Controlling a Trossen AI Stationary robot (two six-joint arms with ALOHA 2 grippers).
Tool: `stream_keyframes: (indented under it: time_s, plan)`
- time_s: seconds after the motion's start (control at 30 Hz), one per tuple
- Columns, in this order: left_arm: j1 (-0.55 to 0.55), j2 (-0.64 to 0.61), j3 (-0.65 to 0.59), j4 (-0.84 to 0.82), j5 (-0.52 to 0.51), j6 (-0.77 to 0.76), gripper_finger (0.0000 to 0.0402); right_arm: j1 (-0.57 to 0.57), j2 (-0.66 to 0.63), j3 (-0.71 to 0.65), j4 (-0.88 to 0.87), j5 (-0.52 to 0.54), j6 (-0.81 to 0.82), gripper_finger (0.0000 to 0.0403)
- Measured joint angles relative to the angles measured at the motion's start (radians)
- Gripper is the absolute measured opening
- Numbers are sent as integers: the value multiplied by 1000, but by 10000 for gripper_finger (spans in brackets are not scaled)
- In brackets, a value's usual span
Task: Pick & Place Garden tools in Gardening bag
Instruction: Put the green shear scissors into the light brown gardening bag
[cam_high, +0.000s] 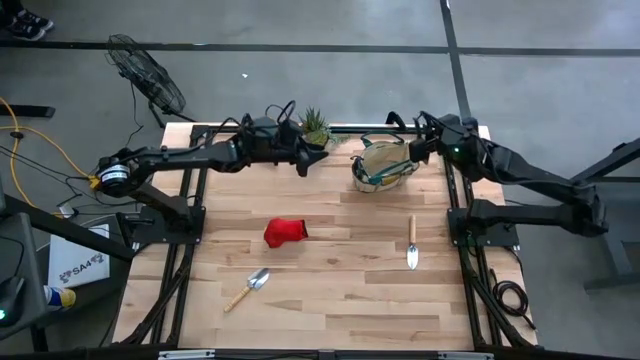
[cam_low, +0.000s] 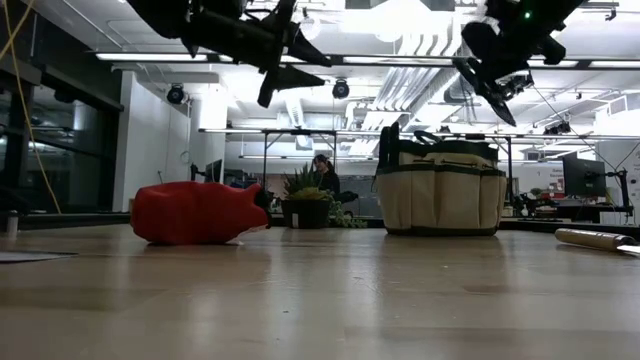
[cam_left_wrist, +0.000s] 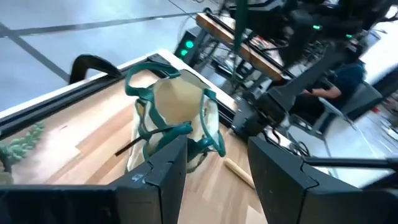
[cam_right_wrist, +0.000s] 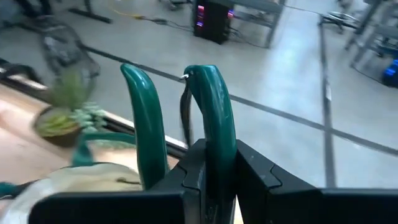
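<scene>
Above the far right part of the surface (cam_high: 330, 300), the right hand (cam_high: 418, 148) hangs over the gardening bag (cam_high: 380, 166), its fingers clamped on the teal handles of a pair of pruning shears (cam_right_wrist: 205, 118), which stand up between them in the right wrist view. The bag sits upright near the far edge, its green loop handles raised, with teal-handled tools already showing inside it. Across from it, the left hand (cam_high: 312, 157) hovers above the far edge near the middle, its fingers (cam_left_wrist: 158, 180) spread apart and holding nothing, just beside the spiky potted plant (cam_high: 315, 125). Nearer the middle of the surface lies the red glove (cam_high: 284, 232). A wooden-handled trowel (cam_high: 411, 243) rests toward the right edge, blade pointing to the near side, and a second trowel (cam_high: 247, 288) lies toward the near left, set at a slant. A person (cam_low: 322, 172) sits in the room beyond.
</scene>
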Motion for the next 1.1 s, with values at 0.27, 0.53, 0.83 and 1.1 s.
stream_keyframes:
  time_s: [0.27,0.53,0.83,1.1]
  plan:
    - [77,0,0,-38,159,7,166,-60,7,-6,-90,78,34,43]
    - [97,1,0,-63,198,106,166,-133,65,-72,66,-48,-199,43]
    - [96,1,0,-118,232,163,166,-256,125,-87,208,-281,-329,43]
    - [96,1,0,-167,266,208,166,-353,162,-87,213,-420,-358,43]
